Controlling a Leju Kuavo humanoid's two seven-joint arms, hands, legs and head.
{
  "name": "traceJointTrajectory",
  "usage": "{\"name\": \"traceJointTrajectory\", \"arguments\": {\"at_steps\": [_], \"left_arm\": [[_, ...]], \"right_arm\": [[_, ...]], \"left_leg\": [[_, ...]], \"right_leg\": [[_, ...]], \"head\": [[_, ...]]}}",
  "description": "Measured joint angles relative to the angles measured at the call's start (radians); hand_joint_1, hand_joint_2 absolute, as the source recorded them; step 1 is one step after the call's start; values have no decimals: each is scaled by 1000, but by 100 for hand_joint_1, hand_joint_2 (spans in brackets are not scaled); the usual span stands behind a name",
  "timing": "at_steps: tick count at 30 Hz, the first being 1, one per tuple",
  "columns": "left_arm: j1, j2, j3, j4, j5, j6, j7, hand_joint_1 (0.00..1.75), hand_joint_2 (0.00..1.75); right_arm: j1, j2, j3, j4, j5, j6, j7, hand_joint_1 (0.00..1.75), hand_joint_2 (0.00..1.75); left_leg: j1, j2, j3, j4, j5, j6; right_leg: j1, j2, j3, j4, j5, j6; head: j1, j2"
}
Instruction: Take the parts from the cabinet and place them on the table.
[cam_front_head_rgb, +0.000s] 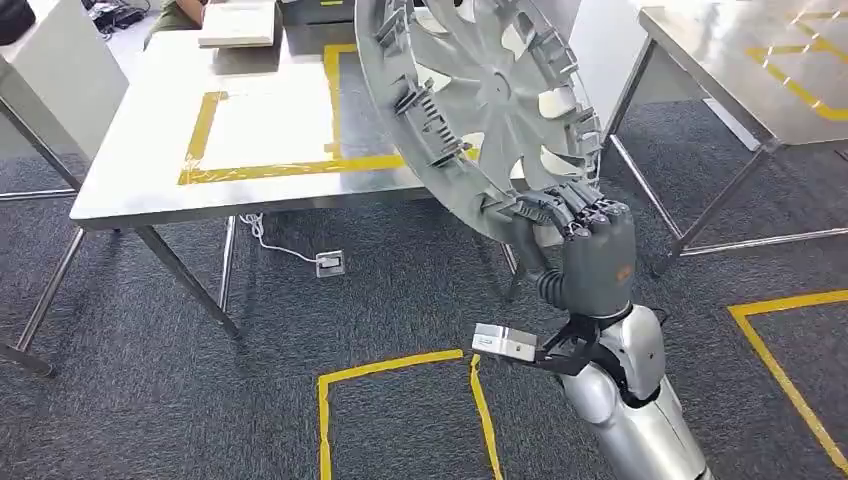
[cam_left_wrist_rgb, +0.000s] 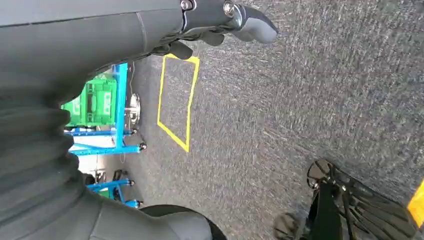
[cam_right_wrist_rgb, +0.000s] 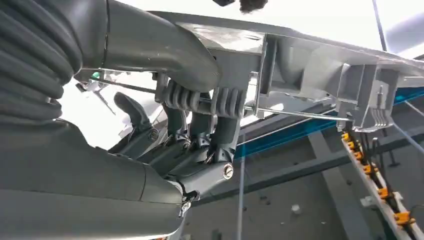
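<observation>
A large grey wheel cover (cam_front_head_rgb: 480, 100) stands tilted in the air over the near edge of the steel table (cam_front_head_rgb: 150, 170), its ribbed back towards me. My right hand (cam_front_head_rgb: 585, 235) grips its lower rim, fingers curled over the edge. In the right wrist view the fingers (cam_right_wrist_rgb: 210, 107) wrap round the wheel cover's rim (cam_right_wrist_rgb: 310, 65) with the thumb pressed along it. My left hand (cam_left_wrist_rgb: 220, 25) hangs low over the grey carpet, its fingers loosely curled and holding nothing.
The table bears a yellow taped rectangle (cam_front_head_rgb: 270, 165) and a flat white box (cam_front_head_rgb: 238, 24) at its far edge. A second steel table (cam_front_head_rgb: 760, 70) stands to the right. Yellow floor tape (cam_front_head_rgb: 400, 370) and a floor socket (cam_front_head_rgb: 330, 263) mark the carpet. A person sits behind the table.
</observation>
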Motion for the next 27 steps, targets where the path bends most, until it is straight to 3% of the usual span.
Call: {"name": "traceJointTrajectory", "arguments": {"at_steps": [1,2,5,7,8,9,11,12,13,14,16,18,20,22,23,24,26,27], "left_arm": [[1,-1,0,0,0,0,0,0,175],[-1,0,1,1,0,0,0,0,175],[-1,0,3,1,0,1,-12,0,175],[-3,1,4,0,0,1,-4,0,175],[-4,1,5,0,0,1,0,0,175],[-4,0,5,0,0,1,-2,0,175],[-1,0,6,1,0,1,-3,0,175],[2,0,7,1,0,1,-3,0,175],[5,1,8,1,0,1,0,0,175],[5,1,9,2,0,1,0,0,175],[5,2,11,1,0,2,0,0,175],[1,0,13,2,0,4,-6,0,175],[1,0,13,3,0,4,-9,0,175],[2,-3,14,3,-4,4,-6,0,175],[2,-3,14,3,-7,4,-2,0,175],[0,-2,14,2,-8,4,-3,0,175],[-1,-2,14,2,-8,4,-8,0,175],[1,-1,14,2,-8,4,-9,0,175]], "right_arm": [[0,0,0,0,0,0,0,175,175],[1,0,0,1,0,-1,0,175,175],[1,0,-2,0,0,-2,0,175,175],[2,1,-3,-1,-2,-1,5,175,175],[0,1,-4,0,-2,0,9,175,175],[1,2,-4,0,-2,1,13,175,175],[1,2,-4,1,2,3,13,175,175],[2,2,-4,2,2,3,13,175,175],[2,2,-4,3,2,4,13,175,175],[2,2,-4,5,2,5,13,175,175],[1,2,-4,5,3,8,13,175,175],[-2,2,-4,6,3,10,13,175,175],[-6,2,-4,6,6,14,13,175,175],[-10,2,-5,6,7,19,15,175,175],[-10,2,-5,6,8,22,14,175,175],[-10,2,-5,6,9,24,14,175,175],[-7,2,-5,6,11,28,13,175,175],[-4,2,-5,7,12,30,13,175,175]], "left_leg": [[0,0,7,-1,-9,-4],[-6,0,8,1,-16,-12],[-4,1,13,-9,-22,-28],[-2,2,20,-1,-36,-40],[-3,2,3,41,-49,-44],[-3,2,-40,116,-76,-46],[-2,2,-137,265,-113,-50],[-2,2,-168,299,-107,-51],[-2,2,-177,290,-79,-51],[-2,2,-164,230,-25,-50],[-2,3,-108,65,85,-45],[-4,2,-76,4,60,-33],[-7,1,-79,14,54,-21],[-1,0,-67,6,49,-8],[0,1,-60,5,44,1],[0,1,-56,4,40,6],[0,1,-49,5,30,8],[0,0,-43,5,23,6]], "right_leg": [[1,-2,31,-93,56,-5],[9,-3,41,-111,36,-10],[13,1,48,-124,22,-28],[3,3,68,-137,19,-38],[3,2,76,-139,12,-48],[3,0,81,-138,8,-54],[7,0,93,-138,-5,-58],[7,1,100,-138,-12,-59],[7,4,110,-138,-19,-58],[7,6,123,-138,-28,-56],[6,7,148,-136,-47,-49],[14,10,145,-129,-64,-35],[12,10,146,-136,-65,-28],[10,7,153,-131,-77,-13],[10,3,141,-94,-90,-8],[8,2,104,-28,-118,-3],[3,2,2,134,-175,4],[2,1,-42,191,-178,6]], "head": [[0,0],[-3,0],[-3,0],[-3,0],[-9,0],[-9,0],[-9,0],[-9,0],[-9,0],[-9,0],[-10,0],[-11,0],[-8,0],[-7,0],[-4,0],[-2,0],[-2,0],[-2,0]]}}
